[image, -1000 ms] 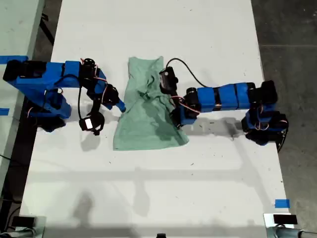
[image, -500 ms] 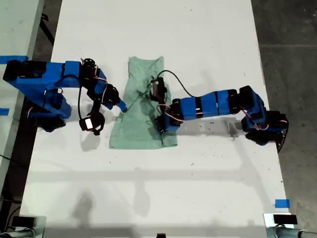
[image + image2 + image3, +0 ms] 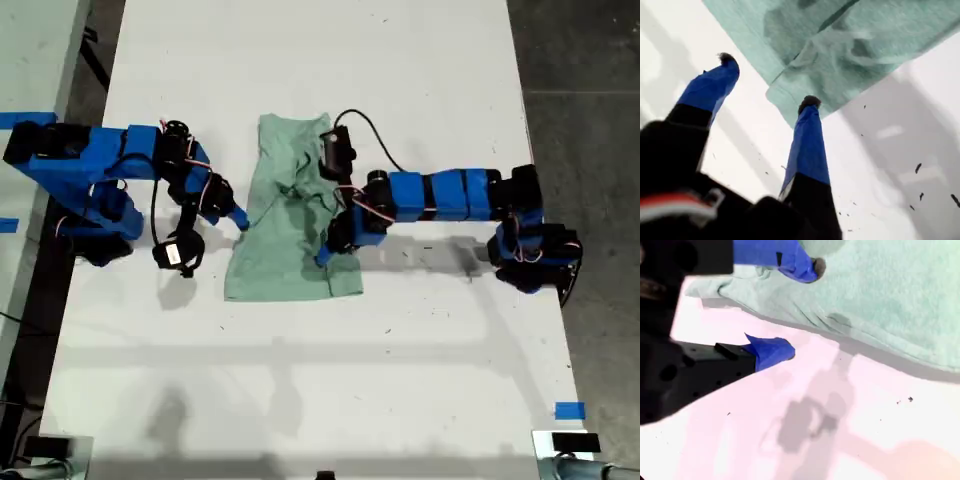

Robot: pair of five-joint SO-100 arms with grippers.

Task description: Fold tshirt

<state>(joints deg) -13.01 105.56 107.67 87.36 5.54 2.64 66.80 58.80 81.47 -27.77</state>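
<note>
First gripper (image 3: 769, 80): my first gripper's jaws stand wide apart and empty. One fingertip is over bare table, and the other sits just over a cloth corner. In the exterior view it (image 3: 238, 218) is left of centre, at the shirt's left edge.
Why it is there: judged, it is placed to take hold of or pin that edge while the other side is worked.
Second gripper (image 3: 801, 309): my second gripper's jaws are also parted, with one finger above the cloth and the other above the table. I see no cloth pinched between them. In the exterior view it (image 3: 325, 250) is at the centre of the frame, over the shirt's right half.
Why it is there: judged, it has carried or is smoothing a flap laid inward from the exterior view's right.
Tshirt (image 3: 285, 250) place: it lies on the table (image 3: 300, 380) at the middle of the exterior view, between the two arms.
Tshirt look: pale mint green with no print. It is narrow at the upper end and wider at the lower hem. The middle is bunched and creased, and the right side is doubled over itself.
Close up (image 3: 840, 45): a folded-under layer and hem show at the corner.
Edge (image 3: 890, 300): it lifts slightly and casts a shadow.
Progress, judged: part-way through, with one lengthwise fold roughly in and still untidy.
</note>
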